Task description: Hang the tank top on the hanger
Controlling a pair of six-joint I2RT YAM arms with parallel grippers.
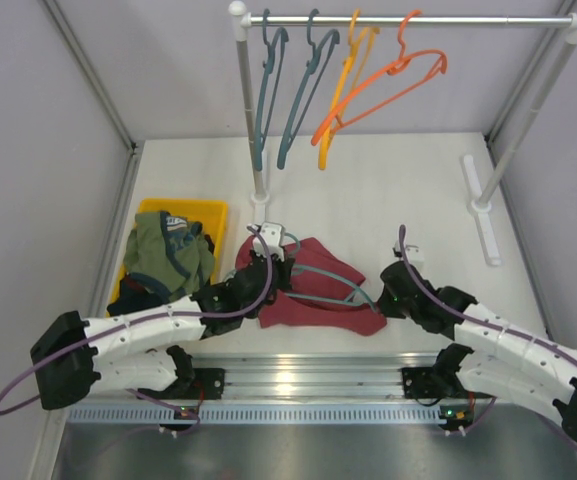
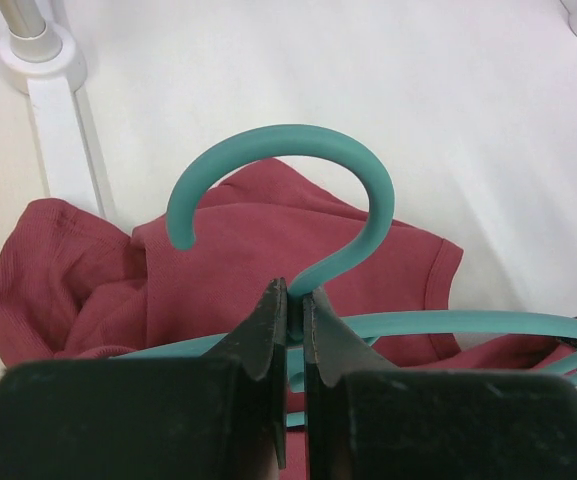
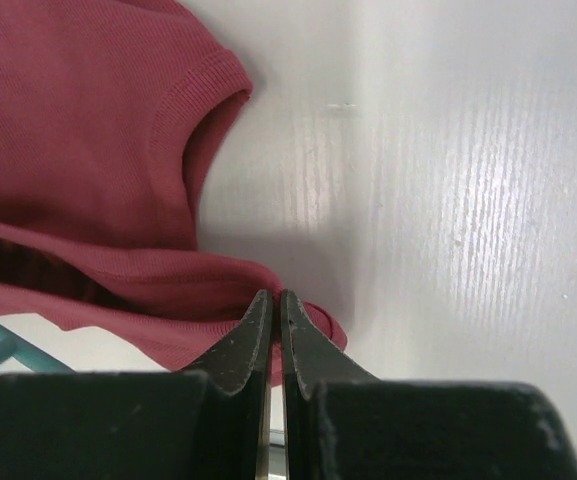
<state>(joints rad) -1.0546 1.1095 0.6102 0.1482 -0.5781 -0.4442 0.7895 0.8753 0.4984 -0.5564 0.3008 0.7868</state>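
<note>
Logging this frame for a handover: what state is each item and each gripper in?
hanger: held tilted over tank top, neck clamped.
tank top: crumpled on table, hem pinched.
left gripper: shut on hanger.
right gripper: shut on tank top.
spare hangers: hanging from rail.
olive garment: bunched in yellow bin.

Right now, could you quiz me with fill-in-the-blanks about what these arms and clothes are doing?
The left end effector is shut on the thin light teal plastic hanger just below its ____.
The right end effector pinches the dark red sleeveless cloth tank top, which lies on the white ____.
The olive-green garment lies in the ____ plastic bin.
The metal rail carries ____ spare hangers.
Missing words: hook; table; yellow; four.
</note>
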